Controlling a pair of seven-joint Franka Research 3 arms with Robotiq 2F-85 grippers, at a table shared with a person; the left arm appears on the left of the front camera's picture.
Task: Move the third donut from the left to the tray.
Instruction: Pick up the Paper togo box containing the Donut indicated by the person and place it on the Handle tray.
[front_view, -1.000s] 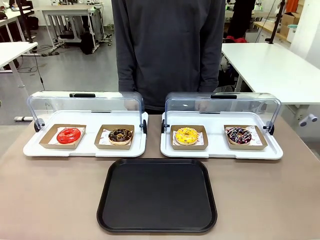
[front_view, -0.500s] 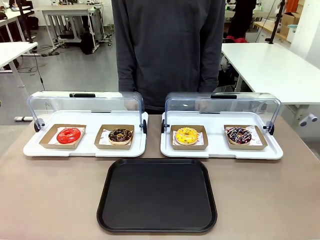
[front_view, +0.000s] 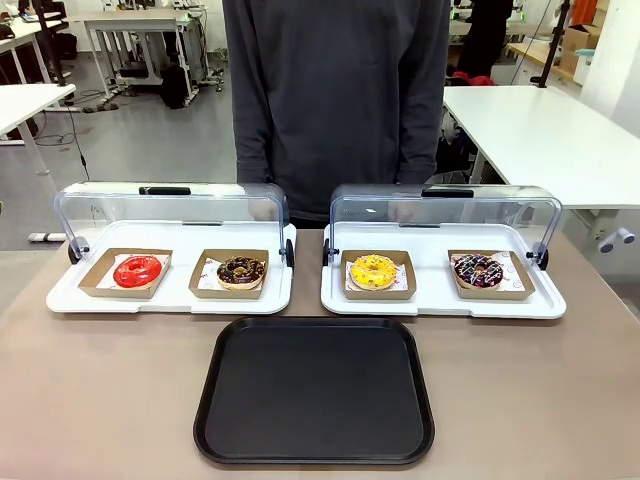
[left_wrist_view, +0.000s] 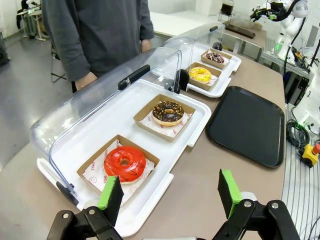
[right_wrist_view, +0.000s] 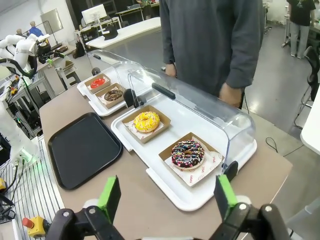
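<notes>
Front view: the black tray (front_view: 315, 392) lies bare at 6 o'clock on the brown counter (front_view: 100, 400); behind it stand two white bases side by side, the left display base (front_view: 170, 300) at 10 o'clock from the tray and the right display base (front_view: 440, 305) at 2 o'clock, their clear domed lids (front_view: 445, 210) swung up at the back; the third donut from the left (front_view: 372, 271), yellow-glazed, sits in its cardboard holder (front_view: 378, 295) on the left half of the right display base, at about 1 o'clock from the tray's middle and apart from it; a sprinkled chocolate donut (front_view: 478, 269) lies at 3 o'clock from it; a red donut (front_view: 137, 270) and a chocolate donut (front_view: 241, 270) share the left display base; a person (front_view: 335, 100) in a dark grey top stands at 12 o'clock behind the lids.

Left wrist view: the left claw (left_wrist_view: 170, 192) gapes wide, its green pads well apart and nothing between them; the red donut lies at 11 o'clock from it, the chocolate donut beyond at 12; the yellow donut is far off at 1 o'clock, the tray at 2; the farthest donut is small and seems dark-glazed.

Right wrist view: the right claw (right_wrist_view: 167, 196) likewise stands fully spread and empty; the sprinkled chocolate donut sits at 12 o'clock, the yellow donut beyond at 11, in its holder on the base; the tray lies at 10 o'clock.
</notes>
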